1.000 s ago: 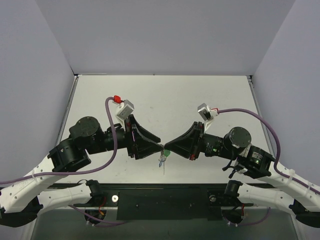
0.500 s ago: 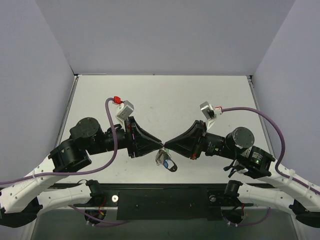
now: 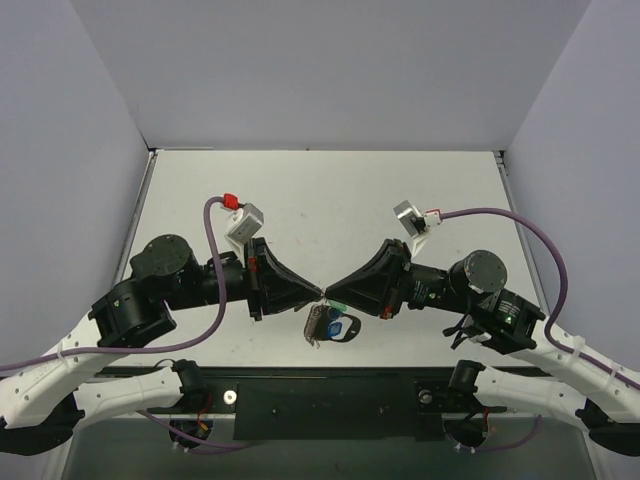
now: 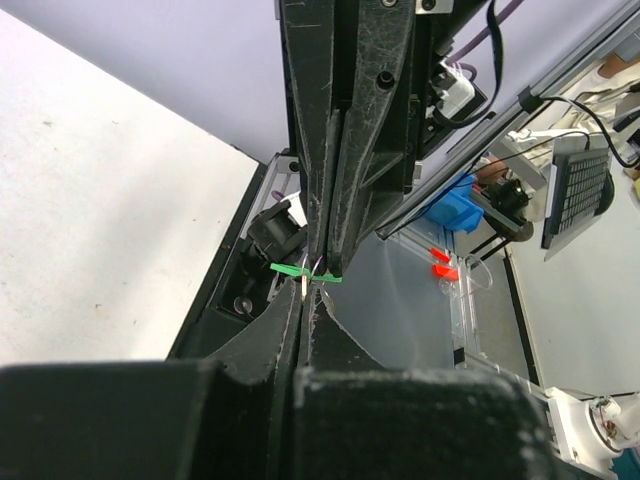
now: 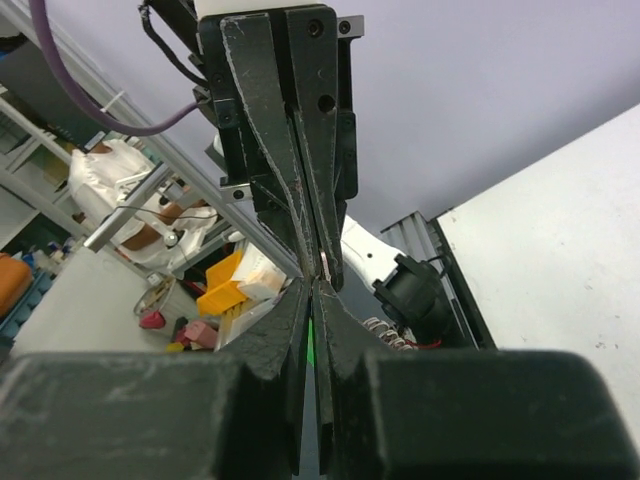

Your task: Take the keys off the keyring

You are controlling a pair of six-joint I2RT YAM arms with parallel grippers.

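Keyring [image 3: 322, 325] hangs over the table [image 3: 330, 200], pinched by left fingers [image 3: 290, 285] and right fingers [image 3: 365, 285], both closed tip to tip; it swings broadside since a second ago, blue tag [image 3: 348, 326] showing, no key evidently off.

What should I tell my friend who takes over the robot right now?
Left gripper: shut. Right gripper: shut.
They meet tip to tip, pinching the top of the keyring. Its loop and blue tag show just nearside of the tips.
Done: no keys seen lying loose; they are too small to make out.
Left: work the keys off the loop.
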